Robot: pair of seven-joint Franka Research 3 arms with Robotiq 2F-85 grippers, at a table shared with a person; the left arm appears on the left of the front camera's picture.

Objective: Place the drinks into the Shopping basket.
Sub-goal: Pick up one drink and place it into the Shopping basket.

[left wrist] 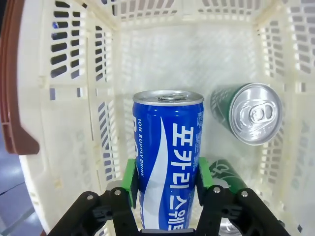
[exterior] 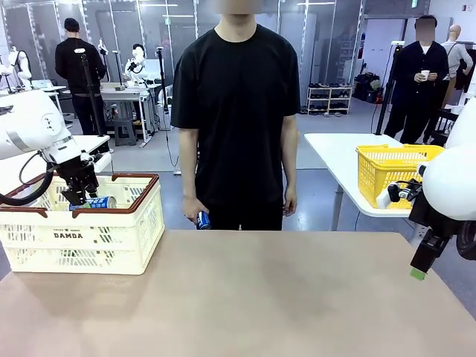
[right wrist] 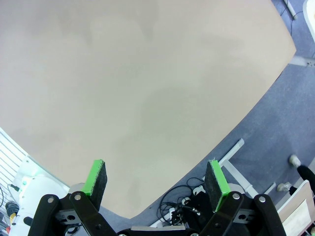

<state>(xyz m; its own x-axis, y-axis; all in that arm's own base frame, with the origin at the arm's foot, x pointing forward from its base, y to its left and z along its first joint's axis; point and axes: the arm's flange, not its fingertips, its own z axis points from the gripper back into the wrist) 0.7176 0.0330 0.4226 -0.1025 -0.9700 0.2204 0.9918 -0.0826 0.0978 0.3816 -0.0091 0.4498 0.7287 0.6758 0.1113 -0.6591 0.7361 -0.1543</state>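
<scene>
At the left of the front view, the Shopping basket [exterior: 111,236] stands on the far-left corner of the tabletop [exterior: 245,297]. The left gripper [exterior: 80,195] hangs just above its rim, pinching the blue can [exterior: 97,202], which lies roughly level there with its long axis across the picture. The left wrist view gives what the front cannot: the green pads [left wrist: 130,177] press on opposite sides of the blue can [left wrist: 167,162], low on its body, the silver top pointing away from the gripper. Beyond it, one green can [left wrist: 248,114] lies on the floor of the Shopping basket [left wrist: 74,123] with its silver top toward the camera, and a second green can [left wrist: 224,173] lies just beside the gripper's right-hand finger, partly hidden.

The relation that matters, I judge, is that the held can sits directly over a bare stretch of basket floor, with both green cans off to one side, so a release looks likely to drop it clear of them, though the nearer green can is close.

In the middle, a person stands at the far edge holding another blue can [exterior: 202,219] low in one hand [exterior: 195,214].

At the right, the right gripper [exterior: 420,266] hovers over the tabletop near its right edge, well apart from the basket; its wrist view shows the right gripper [right wrist: 156,183] spread wide and holding nothing.
</scene>
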